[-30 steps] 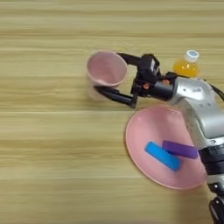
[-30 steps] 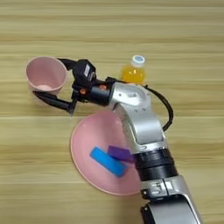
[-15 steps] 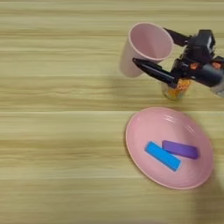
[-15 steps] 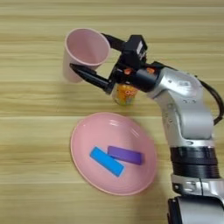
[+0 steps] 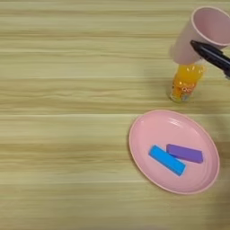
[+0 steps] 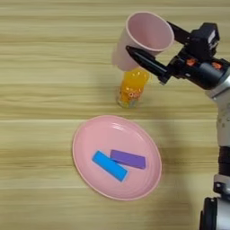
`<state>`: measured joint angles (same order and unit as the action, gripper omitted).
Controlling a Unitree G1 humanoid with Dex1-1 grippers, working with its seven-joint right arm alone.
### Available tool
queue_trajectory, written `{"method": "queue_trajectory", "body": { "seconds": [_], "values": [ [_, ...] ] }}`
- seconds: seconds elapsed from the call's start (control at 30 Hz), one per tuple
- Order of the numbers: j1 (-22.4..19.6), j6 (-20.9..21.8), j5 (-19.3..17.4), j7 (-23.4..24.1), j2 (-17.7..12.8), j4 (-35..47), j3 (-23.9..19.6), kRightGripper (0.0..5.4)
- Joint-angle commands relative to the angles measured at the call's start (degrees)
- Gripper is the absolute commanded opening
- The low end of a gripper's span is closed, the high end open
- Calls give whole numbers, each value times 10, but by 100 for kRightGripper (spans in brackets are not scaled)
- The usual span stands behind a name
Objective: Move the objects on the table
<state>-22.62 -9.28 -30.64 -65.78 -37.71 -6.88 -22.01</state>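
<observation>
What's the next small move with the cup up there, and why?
Probably carry the pink cup sideways, clear of the orange-juice bottle, before lowering. The right gripper grips the cup around its sides, holding it tilted in front of the bottle's top, whose cap is hidden. Lowering here would likely knock the bottle toward the pink plate with its blue block and purple block.

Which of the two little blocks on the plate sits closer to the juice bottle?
The purple block. It lies on the far side of the blue block, toward the juice bottle, on the pink plate.
</observation>
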Motion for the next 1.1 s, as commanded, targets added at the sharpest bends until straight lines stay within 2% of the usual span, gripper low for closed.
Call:
{"method": "queue_trajectory", "body": {
  "seconds": [0.03, 0.27, 0.57, 0.77, 1.0, 1.1],
  "values": [
    [-37, 25, -13, -14, -62, -20, -39, 448],
    [-34, 32, -13, -55, -104, -96, -67, 448],
    [-25, 47, 21, -78, -128, -174, -53, 447],
    [-34, 91, 72, -71, -134, -260, -32, 447],
    [-49, 170, 136, -46, -115, -349, 8, 447],
    [-61, 198, 149, -36, -107, -380, 20, 447]
  ]
}}
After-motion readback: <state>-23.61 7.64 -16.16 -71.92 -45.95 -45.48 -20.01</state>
